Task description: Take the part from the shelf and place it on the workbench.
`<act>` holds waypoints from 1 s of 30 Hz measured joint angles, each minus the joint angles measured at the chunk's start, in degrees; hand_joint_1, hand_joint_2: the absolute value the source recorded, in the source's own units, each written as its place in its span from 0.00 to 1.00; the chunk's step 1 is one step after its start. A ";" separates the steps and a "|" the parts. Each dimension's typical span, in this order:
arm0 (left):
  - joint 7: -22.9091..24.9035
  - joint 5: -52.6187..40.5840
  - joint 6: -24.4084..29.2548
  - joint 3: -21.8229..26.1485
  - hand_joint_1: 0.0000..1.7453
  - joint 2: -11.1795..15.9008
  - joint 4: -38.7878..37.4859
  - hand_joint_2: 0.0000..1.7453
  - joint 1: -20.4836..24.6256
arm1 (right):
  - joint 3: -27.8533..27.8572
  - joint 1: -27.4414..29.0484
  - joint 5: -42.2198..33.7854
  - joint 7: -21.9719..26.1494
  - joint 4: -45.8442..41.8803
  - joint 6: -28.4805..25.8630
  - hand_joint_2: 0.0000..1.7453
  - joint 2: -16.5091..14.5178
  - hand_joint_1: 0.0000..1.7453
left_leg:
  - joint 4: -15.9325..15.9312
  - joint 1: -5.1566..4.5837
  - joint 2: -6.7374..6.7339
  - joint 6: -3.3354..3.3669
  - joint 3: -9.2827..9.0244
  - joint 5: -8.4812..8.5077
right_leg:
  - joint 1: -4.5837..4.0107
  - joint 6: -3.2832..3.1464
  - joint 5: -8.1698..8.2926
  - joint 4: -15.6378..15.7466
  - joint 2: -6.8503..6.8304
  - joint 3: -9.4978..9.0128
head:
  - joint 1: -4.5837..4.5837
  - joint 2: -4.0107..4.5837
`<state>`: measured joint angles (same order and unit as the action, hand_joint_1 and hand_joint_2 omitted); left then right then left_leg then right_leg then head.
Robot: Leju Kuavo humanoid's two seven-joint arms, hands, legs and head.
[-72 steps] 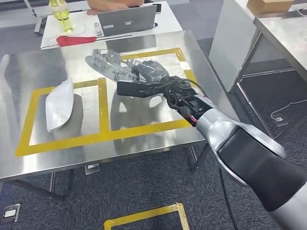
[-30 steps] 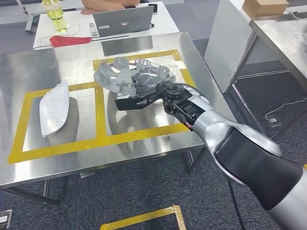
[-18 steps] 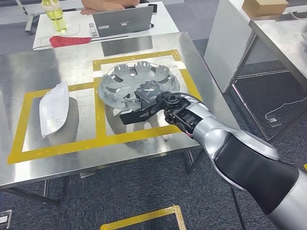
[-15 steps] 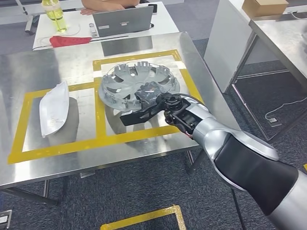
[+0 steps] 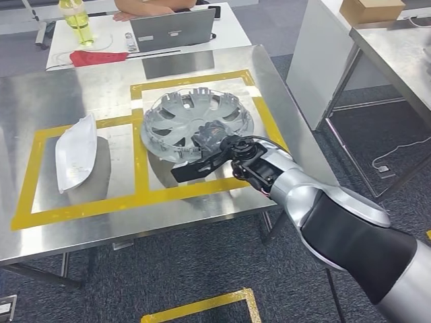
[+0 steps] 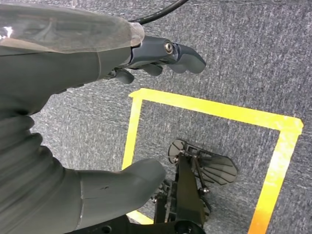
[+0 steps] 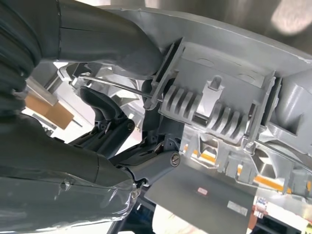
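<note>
Round silver-grey plastic wheel cover (image 5: 195, 123), inner face up, spokes and openings visible, small clips standing along the rim. Set nearly flat over the shiny steel bench (image 5: 60, 222), inside the right-hand rectangle of yellow tape (image 5: 203, 188), near edge gripped by the right hand (image 5: 216, 145). Whether fully resting on the bench or slightly raised at the held edge: cannot tell. Seen close from the right wrist: ribbed clip mounts and a thin wire ring (image 7: 110, 84) along the cover's rim.
</note>
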<state>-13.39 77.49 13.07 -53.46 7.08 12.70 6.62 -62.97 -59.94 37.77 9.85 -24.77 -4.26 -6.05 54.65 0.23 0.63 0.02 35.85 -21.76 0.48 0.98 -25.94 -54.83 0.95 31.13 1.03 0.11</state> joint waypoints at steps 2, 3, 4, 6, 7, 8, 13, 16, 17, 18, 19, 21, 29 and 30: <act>0.03 -0.06 -0.01 0.00 0.00 0.00 0.00 1.00 0.11 | -0.10 0.51 -0.26 0.34 0.03 -0.17 1.00 0.00 1.00 | 0.00 0.00 0.00 0.00 0.00 0.00 | 0.00 0.00 0.00 0.00 0.00 -0.01 | 0.00 0.00; 0.03 -0.07 -0.02 0.00 0.00 0.00 0.00 1.00 0.16 | -0.11 0.77 -0.51 0.54 0.04 -0.28 1.00 0.00 1.00 | 0.00 0.00 0.00 0.00 -0.01 0.00 | 0.00 0.00 0.00 0.00 0.00 -0.01 | -0.01 0.00; 0.03 -0.07 -0.02 0.00 0.00 0.00 0.00 1.00 0.19 | -0.11 1.03 -0.79 0.73 0.04 -0.42 1.00 0.00 1.00 | 0.00 0.00 0.00 0.00 -0.01 0.00 | 0.00 0.00 0.00 0.00 0.00 -0.02 | -0.01 0.00; 0.04 -0.13 -0.02 0.00 0.00 0.00 0.00 1.00 0.26 | -0.10 1.56 -1.38 1.14 0.05 -0.84 1.00 0.00 1.00 | 0.00 0.00 0.00 0.00 -0.01 0.00 | 0.00 0.00 0.00 0.00 0.00 -0.02 | -0.02 0.00; 0.04 -0.19 -0.02 0.00 0.00 0.00 0.00 1.00 0.31 | -0.09 1.85 -1.62 1.34 0.05 -1.07 1.00 0.00 1.00 | 0.00 0.00 0.00 0.00 -0.01 0.00 | 0.00 0.00 0.00 0.00 0.00 -0.03 | -0.02 0.00; 0.06 -0.27 -0.02 0.00 0.00 0.00 0.00 1.00 0.36 | -0.08 2.17 -1.85 1.50 0.05 -1.31 1.00 0.00 1.00 | 0.00 0.00 0.00 0.00 -0.01 0.00 | 0.00 0.00 0.00 0.00 0.00 -0.03 | -0.02 0.00; 0.07 -0.43 -0.01 0.00 0.00 0.00 0.00 1.00 0.59 | -0.07 3.45 -2.06 1.76 0.08 -1.99 1.00 0.00 1.00 | -0.01 0.00 0.00 0.00 -0.02 0.00 | 0.00 0.00 0.00 0.00 0.00 -0.04 | -0.02 0.00; -0.92 -0.45 0.06 0.00 0.00 0.00 0.00 1.00 0.73 | -0.03 3.97 -2.36 2.31 0.17 -2.53 1.00 -0.14 1.00 | -0.01 0.00 0.00 0.00 -0.02 0.00 | 0.00 0.00 0.00 0.00 0.00 -0.05 | -0.02 0.00; -1.53 -0.43 0.10 0.00 0.00 0.00 0.00 1.00 0.80 | -0.01 4.20 -2.57 2.53 0.23 -2.84 1.00 -0.26 1.00 | -0.01 0.00 0.00 0.00 -0.02 0.00 | 0.00 0.00 0.00 0.00 0.00 -0.05 | -0.02 0.00; -2.11 -0.36 0.14 0.00 0.00 0.00 0.00 1.00 0.89 | 0.02 4.44 -2.76 2.69 0.31 -3.11 1.00 -0.39 1.00 | -0.01 0.00 0.00 0.00 -0.03 0.00 | 0.00 0.00 0.00 0.00 0.00 -0.06 | -0.02 0.00; -2.61 -0.26 0.17 0.00 0.00 0.00 0.00 1.00 0.98 | 0.05 4.66 -2.89 2.81 0.40 -3.34 1.00 -0.52 1.00 | -0.01 0.00 0.00 0.00 -0.03 0.00 | 0.00 0.00 0.00 0.00 0.00 -0.06 | -0.02 0.00; -3.23 -0.08 0.24 0.00 0.00 0.00 0.00 1.00 1.11 | 0.20 4.92 -2.97 2.97 0.55 -3.55 1.00 -0.69 1.00 | -0.01 0.00 0.00 0.00 -0.03 0.00 | 0.00 0.00 0.00 0.00 0.00 -0.07 | -0.02 0.00; -7.66 1.15 3.80 0.21 0.00 0.00 0.00 1.00 1.41 | 1.07 5.10 -2.74 3.08 1.08 -3.62 1.00 -0.90 1.00 | -0.01 0.00 0.00 0.00 -0.05 0.00 | 0.00 0.00 0.00 0.00 0.00 -0.07 | -0.02 0.00; -7.69 1.20 4.46 0.23 0.00 0.02 0.00 1.00 1.56 | 1.19 5.13 -2.70 3.09 1.11 -3.62 1.00 -0.90 1.00 | -0.01 0.00 0.00 0.00 -0.05 0.00 | 0.00 0.00 0.00 0.00 0.00 -0.07 | -0.02 0.00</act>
<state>-21.08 78.69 17.52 -53.23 7.10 12.70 8.18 -61.78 -54.81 35.07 12.93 -23.67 -7.88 -6.95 54.64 0.23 0.63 0.02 35.79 -21.76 0.48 0.98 -25.94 -54.82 0.94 31.06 1.01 0.11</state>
